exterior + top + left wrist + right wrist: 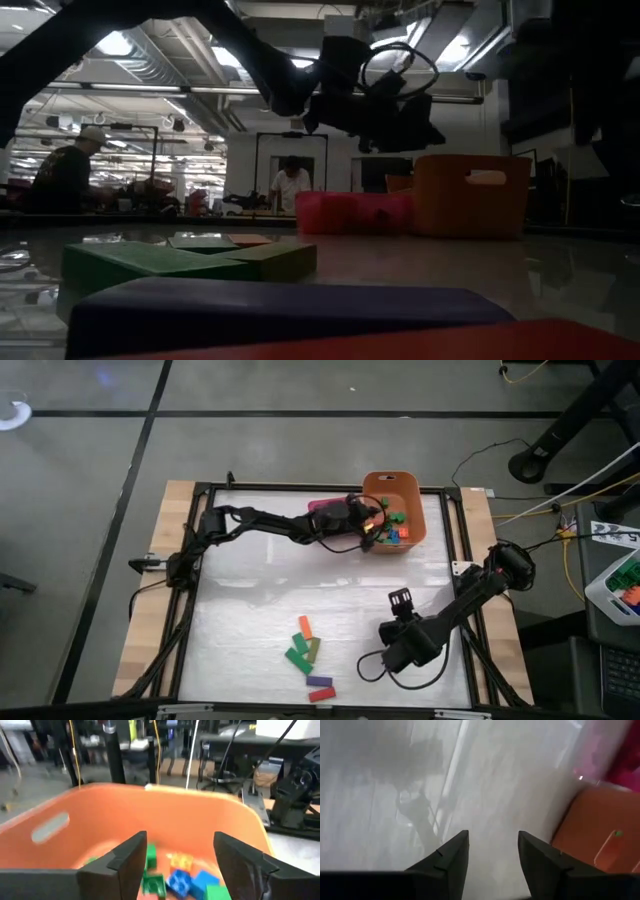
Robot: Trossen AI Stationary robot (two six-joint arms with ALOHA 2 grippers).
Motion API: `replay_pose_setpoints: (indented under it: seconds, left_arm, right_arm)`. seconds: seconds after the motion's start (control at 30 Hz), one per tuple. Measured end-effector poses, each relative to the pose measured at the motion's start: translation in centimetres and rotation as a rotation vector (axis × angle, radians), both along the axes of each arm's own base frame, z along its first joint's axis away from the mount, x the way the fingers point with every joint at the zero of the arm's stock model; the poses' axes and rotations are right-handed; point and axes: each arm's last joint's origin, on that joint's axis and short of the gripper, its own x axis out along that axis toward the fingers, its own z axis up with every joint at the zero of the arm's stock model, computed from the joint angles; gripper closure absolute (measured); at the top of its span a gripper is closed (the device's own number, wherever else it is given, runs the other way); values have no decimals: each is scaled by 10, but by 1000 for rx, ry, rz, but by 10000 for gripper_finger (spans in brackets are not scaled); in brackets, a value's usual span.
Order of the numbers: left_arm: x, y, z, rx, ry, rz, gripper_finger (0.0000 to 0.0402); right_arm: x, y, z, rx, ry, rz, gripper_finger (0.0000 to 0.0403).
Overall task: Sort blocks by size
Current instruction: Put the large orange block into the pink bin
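Several long blocks lie flat on the table near its front edge: orange (305,626), green (297,658), olive (313,650), purple (320,681) and red (321,695). The low view shows the green (140,262) and purple (280,305) ones close up. Small green, blue and yellow blocks (175,875) lie in the orange tub (395,510). My left gripper (372,522) is open and empty above the tub's left rim, and it also shows in its wrist view (180,865). My right gripper (400,600) is open and empty over bare table right of the long blocks, and it also shows in its wrist view (492,860).
A pink tray (325,507) stands just left of the tub, partly under my left arm, and it also shows in the low view (350,212). A black frame (300,487) runs round the table. Bare table lies between the tub and the long blocks. People stand in the room beyond.
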Motion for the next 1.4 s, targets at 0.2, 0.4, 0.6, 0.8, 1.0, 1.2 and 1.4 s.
replay_pose_setpoints:
  seconds: [0.2, 0.4, 0.6, 0.8, 1.0, 1.2, 1.4]
  left_arm:
    - [-25, -14, 38, -18, 268, -31, 179]
    - [-84, -37, 81, -114, 554, -93, 179]
    - [-146, -71, 102, -155, 494, -119, 179]
    - [-205, -103, 92, -177, 456, -166, 179]
    - [-241, -130, 66, -211, 495, -236, 179]
    - [-253, -153, 41, -259, 509, -301, 179]
    - [-243, -175, 25, -273, 375, -389, 179]
  right_arm:
    - [13, 8, -2, 33, -141, 86, 233]
    - [36, 13, -1, 94, -260, 262, 233]
    - [74, 1, 2, 125, -407, 376, 233]
    - [108, -25, 3, 263, -514, 370, 233]
    - [127, -42, -2, 197, -457, 742, 233]
    - [147, -63, -10, 213, -484, 858, 233]
    - [146, -78, -16, 201, -407, 814, 233]
